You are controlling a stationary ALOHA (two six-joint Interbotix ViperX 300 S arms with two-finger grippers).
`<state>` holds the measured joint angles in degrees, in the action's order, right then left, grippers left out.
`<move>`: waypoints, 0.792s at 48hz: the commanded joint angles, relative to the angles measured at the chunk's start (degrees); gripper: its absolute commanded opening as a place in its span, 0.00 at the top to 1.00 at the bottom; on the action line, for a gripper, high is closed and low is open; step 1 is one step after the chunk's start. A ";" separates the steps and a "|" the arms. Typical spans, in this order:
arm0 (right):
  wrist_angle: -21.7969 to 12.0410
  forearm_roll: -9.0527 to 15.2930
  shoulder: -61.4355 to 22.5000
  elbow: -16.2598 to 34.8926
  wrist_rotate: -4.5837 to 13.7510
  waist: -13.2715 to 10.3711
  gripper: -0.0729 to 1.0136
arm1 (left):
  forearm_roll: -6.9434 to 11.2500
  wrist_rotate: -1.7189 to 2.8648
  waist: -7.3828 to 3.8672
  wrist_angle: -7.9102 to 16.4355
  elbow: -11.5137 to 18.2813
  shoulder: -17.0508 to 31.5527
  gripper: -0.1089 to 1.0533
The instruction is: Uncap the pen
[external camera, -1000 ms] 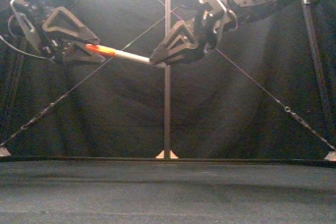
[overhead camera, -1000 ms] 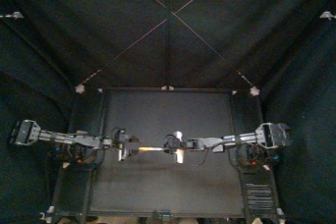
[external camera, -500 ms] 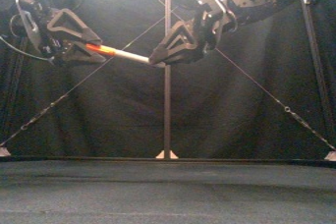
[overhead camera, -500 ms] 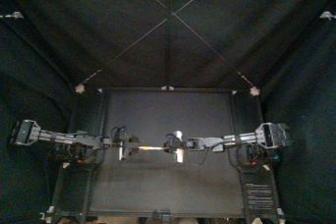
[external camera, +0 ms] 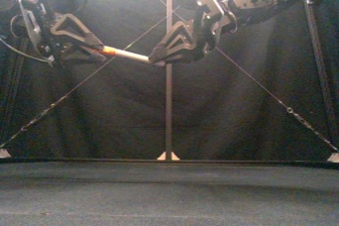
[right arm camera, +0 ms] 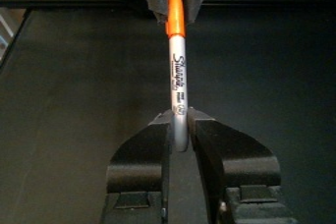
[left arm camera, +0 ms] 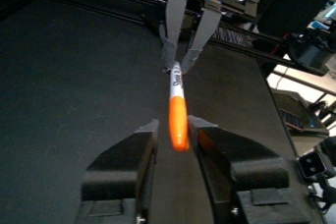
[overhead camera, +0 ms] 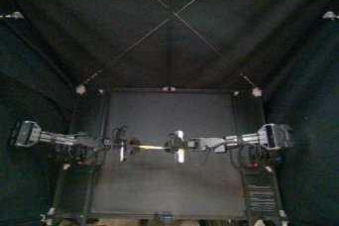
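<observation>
Right now you have the pen [external camera: 129,55] slung slightly tilted high above the bench [overhead camera: 172,175], its orange cap [left arm camera: 178,135] between the closing jaws of the left tool [external camera: 99,50] and the other end of its pale barrel [right arm camera: 180,71] clamped in the right tool [external camera: 155,59], cap seated on the barrel.

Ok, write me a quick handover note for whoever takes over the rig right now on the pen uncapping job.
Left gripper: closing on the orange cap.
Right gripper: shut on the pen at its white barrel end.
The pen is held in the air between them, above the table, slightly tilted.
Done: pen lifted and gripped at the barrel end.
Left: cap is on, no gap shows; finish closing the left gripper, then pull the grippers apart.
</observation>
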<state>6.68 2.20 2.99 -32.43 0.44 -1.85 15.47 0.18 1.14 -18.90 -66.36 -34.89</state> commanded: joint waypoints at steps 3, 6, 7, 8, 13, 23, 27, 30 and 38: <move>0.62 0.09 2.55 0.09 0.09 -0.18 0.43 | 0.09 0.00 -0.35 -0.53 1.76 0.09 0.42; 0.62 0.09 2.55 -0.09 0.09 -0.18 0.43 | 0.09 0.00 -0.35 -0.53 1.67 0.09 0.47; 0.62 0.09 2.55 -0.18 0.09 -0.26 0.43 | 0.09 0.00 -0.26 -0.53 1.58 0.09 0.48; 0.62 0.09 2.55 -0.18 0.09 -0.35 0.43 | 0.09 -0.09 -0.35 -0.53 1.58 0.09 0.49; 0.62 0.09 2.72 -0.79 0.18 -0.35 0.43 | 0.09 0.00 -0.35 -0.53 1.32 0.09 0.50; 0.79 -0.35 4.48 -2.90 0.44 -0.44 0.43 | 0.09 0.00 -0.18 -0.53 0.79 0.09 0.50; 1.67 -0.70 5.54 -4.04 0.44 -0.44 0.43 | 0.00 -0.09 0.00 -0.53 0.70 -0.09 0.50; 2.55 -1.05 6.68 -5.19 0.44 -0.44 0.43 | 0.00 -0.09 0.00 -0.53 0.62 -0.44 0.50; 5.45 -2.11 9.32 -8.70 0.44 -1.14 0.43 | -0.09 -0.09 0.09 -1.05 0.09 -1.76 0.50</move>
<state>10.55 0.62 9.23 -40.61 0.88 -2.46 15.56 0.18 1.14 -19.25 -66.88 -35.95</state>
